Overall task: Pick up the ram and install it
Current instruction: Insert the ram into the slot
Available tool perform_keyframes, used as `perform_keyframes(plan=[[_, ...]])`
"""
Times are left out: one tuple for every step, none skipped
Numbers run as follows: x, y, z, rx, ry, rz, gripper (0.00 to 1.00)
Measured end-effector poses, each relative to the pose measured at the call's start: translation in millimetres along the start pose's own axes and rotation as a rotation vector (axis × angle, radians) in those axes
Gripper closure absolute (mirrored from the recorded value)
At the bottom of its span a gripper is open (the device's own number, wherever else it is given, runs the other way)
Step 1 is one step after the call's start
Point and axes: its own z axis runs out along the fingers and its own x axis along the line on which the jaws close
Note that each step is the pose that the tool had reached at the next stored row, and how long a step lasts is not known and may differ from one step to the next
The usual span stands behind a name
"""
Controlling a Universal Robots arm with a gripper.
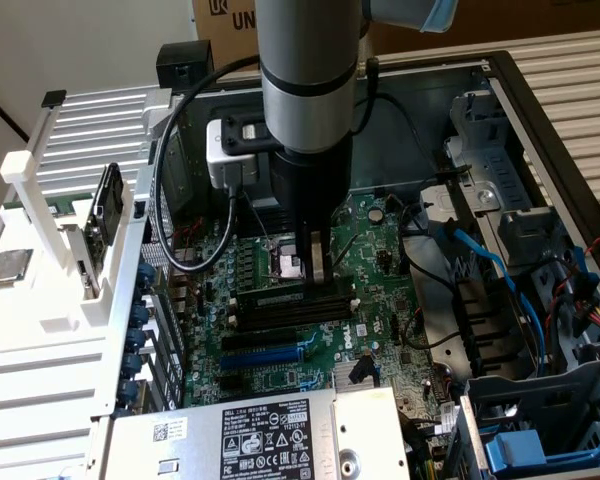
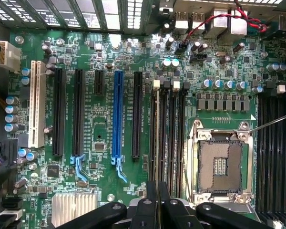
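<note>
Progress: well along, by my read. Pickup is done, but install isn't yet.

Ram (image 1: 104, 215) looks to be the long green stick under the gripper. It sits inside the case (image 1: 430, 110), at the slots beside the socket (image 2: 220, 164). I can't make out a label or chips on it, so that ID is a judgement, not a certainty.

Gripper (image 2: 157, 191) hangs over the board right beside the socket, on the side where the bank of black slots (image 2: 168, 133) runs. Its fingers (image 2: 151, 195) are pinched nearly together, w/ just a hairline gap and the thin edge of the ram between them. It looks clenched on the ram, not on air. A held stick would stick out well past the fingertips, and just that shows.

The ram stands at one of the slots next to the socket. White clips (image 2: 156, 85) sit at the slot ends away from the gripper; whether they're flipped open I can't tell.

Left to do, as far as it shows (i.e. only the last bit):
- seat the ram
</note>
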Motion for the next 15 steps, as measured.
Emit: perform_keyframes(plan=[[0.0, 0.2, 0.5, 0.0001, -0.0002, 0.0, 0.87], [0.0, 0.3, 1.0, 0.0, 0.0, 0.0, 0.87], [0.0, 0.4, 1.4, 0.0001, 0.0008, 0.0, 0.87], [-0.2, 0.5, 1.8, 0.0, 0.0024, 0.0, 0.87], [-0.6, 0.6, 2.0, -0.0001, 0.0044, 0.0, 0.87], [-1.5, 0.6, 2.4, 0.0, 0.0077, 0.0, 0.87], [-2.9, 0.6, 2.5, -0.0001, 0.012, -0.001, 0.87], [-4.8, 0.6, 2.8, -0.0001, 0.0175, -0.001, 0.87], [-5.6, 0.8, 2.9, -0.0004, 0.0199, -0.002, 0.87], [-5.9, 1.2, 3.2, -0.0004, 0.0201, -0.003, 0.87], [-5.8, 1.4, 3.3, -0.0011, 0.0205, -0.004, 0.87], [-5.8, 1.5, 3.5, -0.0018, 0.0204, -0.004, 0.87], [-5.9, 1.6, 3.7, -0.0025, 0.0202, -0.004, 0.87], [-5.9, 1.6, 3.9, -0.0038, 0.0203, -0.004, 0.87], [-5.9, 1.6, 4.2, -0.0058, 0.0201, -0.004, 0.87]])
